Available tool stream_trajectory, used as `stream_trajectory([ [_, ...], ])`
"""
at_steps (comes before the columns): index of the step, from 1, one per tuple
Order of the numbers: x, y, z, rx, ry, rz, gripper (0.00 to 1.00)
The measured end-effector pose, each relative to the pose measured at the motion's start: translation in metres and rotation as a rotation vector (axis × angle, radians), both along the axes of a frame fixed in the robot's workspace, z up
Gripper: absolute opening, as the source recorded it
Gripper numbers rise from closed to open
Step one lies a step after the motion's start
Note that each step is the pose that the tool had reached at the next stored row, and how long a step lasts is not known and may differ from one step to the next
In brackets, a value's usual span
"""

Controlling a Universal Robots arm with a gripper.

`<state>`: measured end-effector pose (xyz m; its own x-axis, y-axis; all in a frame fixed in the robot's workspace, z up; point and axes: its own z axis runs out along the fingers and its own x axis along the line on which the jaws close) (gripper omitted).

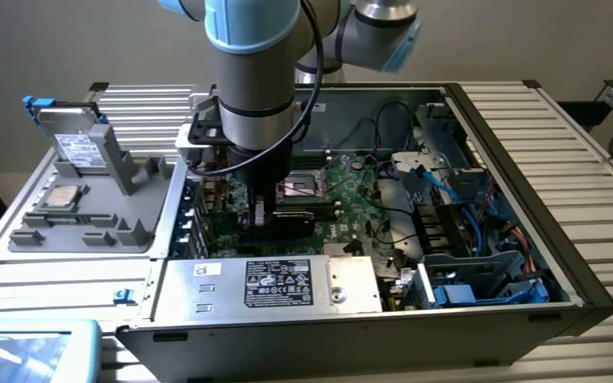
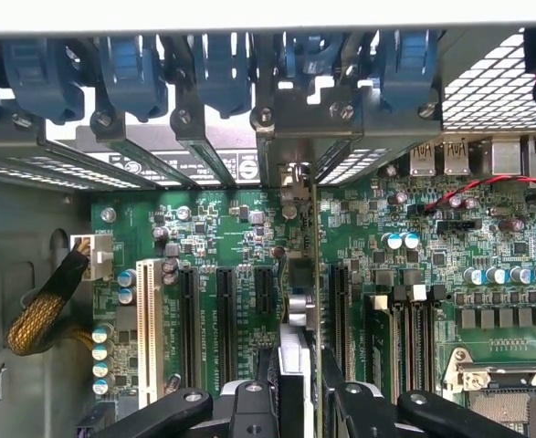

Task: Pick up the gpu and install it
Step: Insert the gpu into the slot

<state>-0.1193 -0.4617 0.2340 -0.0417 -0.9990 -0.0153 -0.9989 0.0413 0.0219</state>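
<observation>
We see the arm reaching down into the open computer case [image 1: 562,263], which lies on its side on the slatted bench [image 1: 594,152]. The claw [image 1: 262,214] is low over the green motherboard [image 1: 354,211], beside the empty processor socket [image 1: 298,187].

In the wrist view, the claw [image 2: 297,388] is clenched on the gpu [image 2: 297,301], which we see edge-on. The card stands upright between the two black fingers [image 2: 249,401], its thin edge running from the claw toward the rear wall of the case. Its silver metal end bracket [image 2: 292,182] sits at the row of rear slot openings, just below the blue retaining clips [image 2: 215,68]. The card is aligned along the motherboard [image 2: 222,274] between the black expansion slots [image 2: 224,315]; we cannot tell whether its lower edge is seated in a slot or merely touching it.

In the exterior view, the silver power supply [image 1: 280,283] with its black label occupies the near side of the case. Blue cables [image 1: 477,231] and the drive bay structure lie toward the exterior view's right. On the exterior view's left, a grey holder tray [image 1: 93,215] carries a silver hard drive [image 1: 73,144] standing upright and a processor [image 1: 64,197] lying flat, well apart from the case interior.
</observation>
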Motion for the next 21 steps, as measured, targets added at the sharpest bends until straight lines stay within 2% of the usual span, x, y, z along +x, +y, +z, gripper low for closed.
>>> stream_trajectory([
  [11, -0.0018, 0.0, -0.0021, 0.0, -0.0031, 0.0, 0.29],
  [21, -0.002, 0.0, -0.002, 0.0001, -0.0033, 0.0, 0.29],
])
